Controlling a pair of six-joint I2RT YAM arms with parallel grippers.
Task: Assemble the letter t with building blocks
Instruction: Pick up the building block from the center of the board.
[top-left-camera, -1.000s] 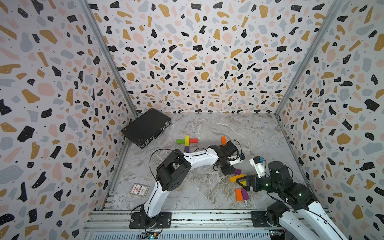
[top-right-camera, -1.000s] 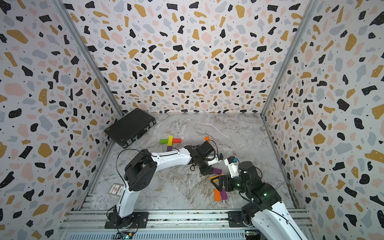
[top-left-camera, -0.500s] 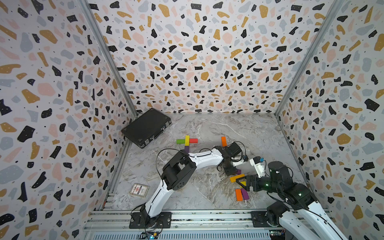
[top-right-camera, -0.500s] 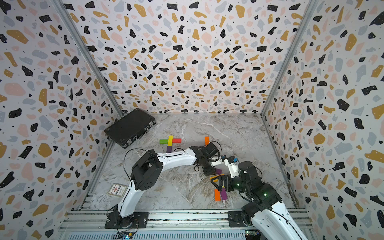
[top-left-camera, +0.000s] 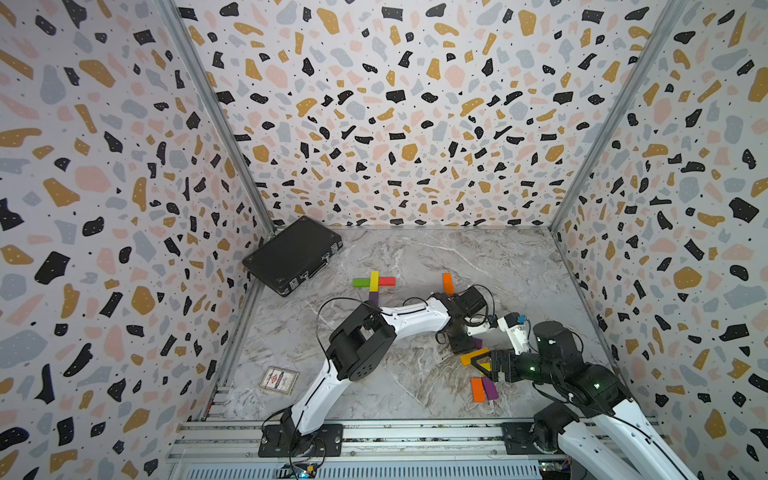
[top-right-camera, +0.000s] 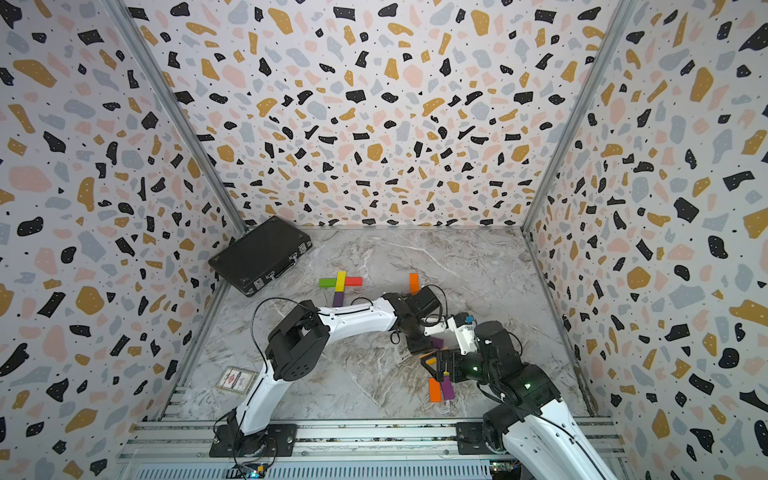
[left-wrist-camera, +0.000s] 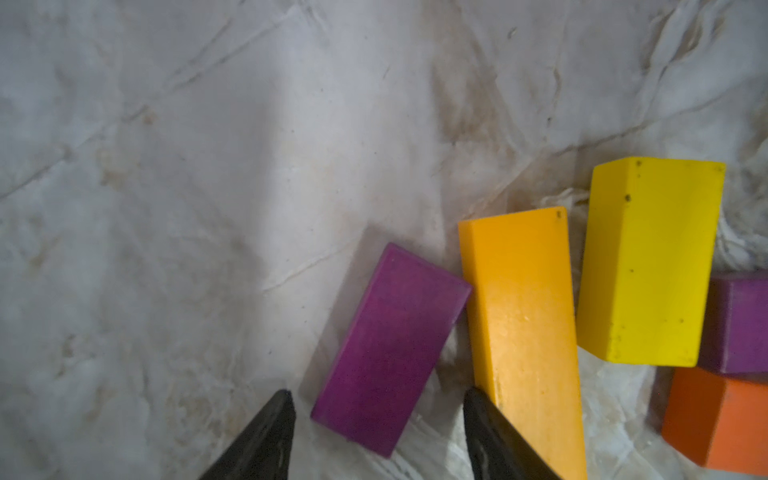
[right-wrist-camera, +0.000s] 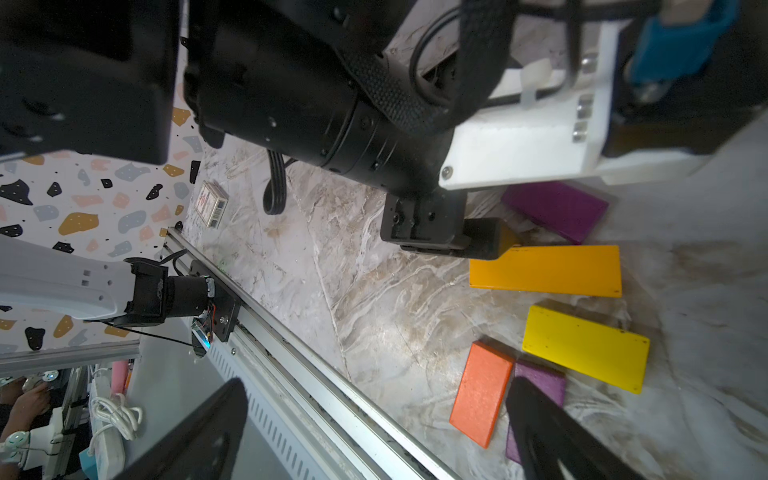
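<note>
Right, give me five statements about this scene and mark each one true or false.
1. The black case is shut. True.
2. The left gripper clamps a blue block. False: the left gripper stands open astride a purple block lying flat.
3. The right gripper is open and empty. True.
4. A yellow block sits between a green block and a red block. True.
5. The card box lies inside the case. False: the card box lies on the table, apart from the case.
</note>
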